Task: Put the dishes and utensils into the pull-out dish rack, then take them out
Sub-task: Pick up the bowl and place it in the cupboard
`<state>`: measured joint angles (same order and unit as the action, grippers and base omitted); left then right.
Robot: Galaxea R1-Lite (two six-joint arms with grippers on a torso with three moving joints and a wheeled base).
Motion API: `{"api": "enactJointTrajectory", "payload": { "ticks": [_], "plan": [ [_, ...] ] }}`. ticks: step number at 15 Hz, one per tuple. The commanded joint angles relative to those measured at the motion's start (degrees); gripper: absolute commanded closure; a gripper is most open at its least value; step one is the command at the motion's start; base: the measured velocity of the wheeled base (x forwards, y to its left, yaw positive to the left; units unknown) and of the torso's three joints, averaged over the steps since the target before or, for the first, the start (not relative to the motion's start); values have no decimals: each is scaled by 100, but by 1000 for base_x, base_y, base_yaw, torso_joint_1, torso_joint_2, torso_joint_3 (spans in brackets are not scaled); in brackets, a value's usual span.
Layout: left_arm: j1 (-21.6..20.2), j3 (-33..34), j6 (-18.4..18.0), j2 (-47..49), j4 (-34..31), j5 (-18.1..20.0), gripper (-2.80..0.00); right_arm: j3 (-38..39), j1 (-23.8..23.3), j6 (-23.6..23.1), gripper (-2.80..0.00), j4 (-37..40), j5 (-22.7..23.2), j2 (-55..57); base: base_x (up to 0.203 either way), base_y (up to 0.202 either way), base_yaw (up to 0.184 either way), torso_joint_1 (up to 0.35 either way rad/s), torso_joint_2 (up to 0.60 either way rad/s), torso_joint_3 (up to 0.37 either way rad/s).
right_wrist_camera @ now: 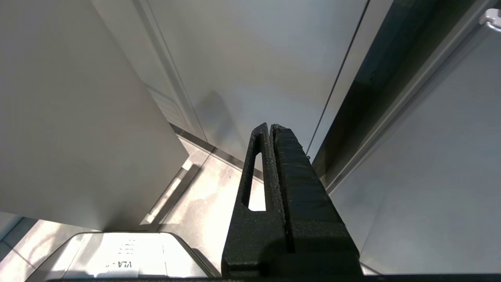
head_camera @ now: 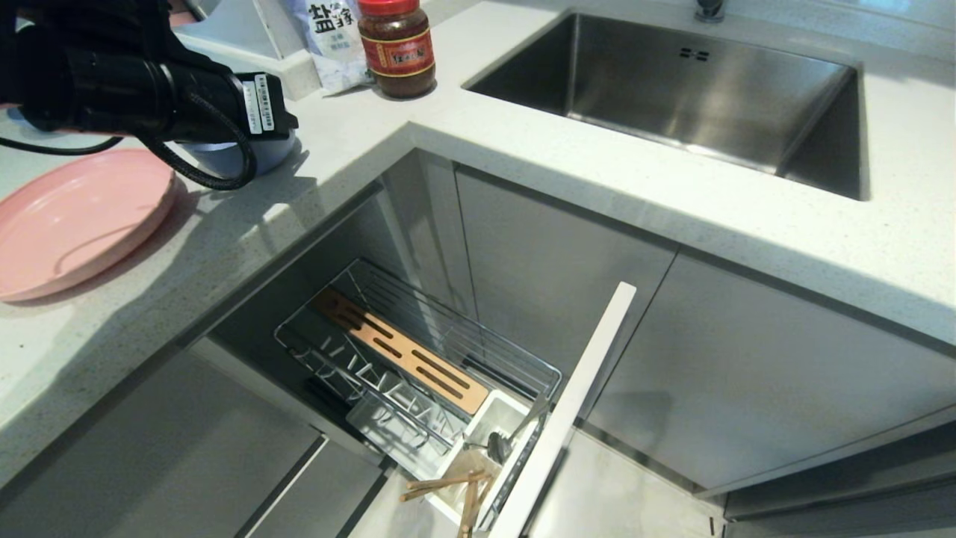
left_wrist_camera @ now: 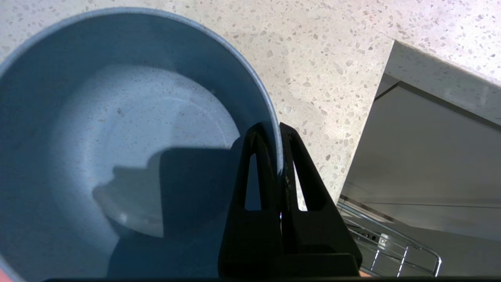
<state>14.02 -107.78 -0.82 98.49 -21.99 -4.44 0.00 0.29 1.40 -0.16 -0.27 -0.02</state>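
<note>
On the speckled counter point(left_wrist_camera: 321, 58) stands the deep blue-grey bowl point(left_wrist_camera: 117, 129). My left gripper point(left_wrist_camera: 276, 127) is shut on its rim, one finger inside the wall and one outside. In the head view my left arm point(head_camera: 149, 90) covers most of the bowl point(head_camera: 258, 155), and the pale-pink plate point(head_camera: 75, 217) lies beside it on the counter. Below, the pull-out dish rack point(head_camera: 418, 359) stands drawn out, with a spoon point(head_camera: 499, 446) and wooden chopsticks point(head_camera: 448, 486) in its white cup. My right gripper point(right_wrist_camera: 270, 127) is shut and empty, hanging low before the cabinet doors.
The rack's pale front panel point(head_camera: 567, 403) juts out into the aisle. A steel sink point(head_camera: 672, 82) is set in the counter at the back right. A red-lidded jar point(head_camera: 396, 48) and a salt bag point(head_camera: 332, 37) stand near the counter's inner corner.
</note>
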Motion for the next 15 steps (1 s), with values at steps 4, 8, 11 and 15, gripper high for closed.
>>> {"api": "enactJointTrajectory", "payload": {
  "ticks": [4,8,11,15],
  "plan": [
    [4,197,3,-392,-40,4,0,9,6,0,0,2,0,-24,0,0,0,0,0,0],
    [13,706,0,-1380,2,23,0,9,5,0,0,-2,0,-24,0,0,0,0,0,0],
    [195,1230,-3,-2250,77,267,0,9,6,0,0,6,0,-24,0,0,0,0,0,0],
    [354,1288,-833,-2909,-599,1402,0,9,6,0,0,-2,0,-24,0,0,0,0,0,0]
  ]
}}
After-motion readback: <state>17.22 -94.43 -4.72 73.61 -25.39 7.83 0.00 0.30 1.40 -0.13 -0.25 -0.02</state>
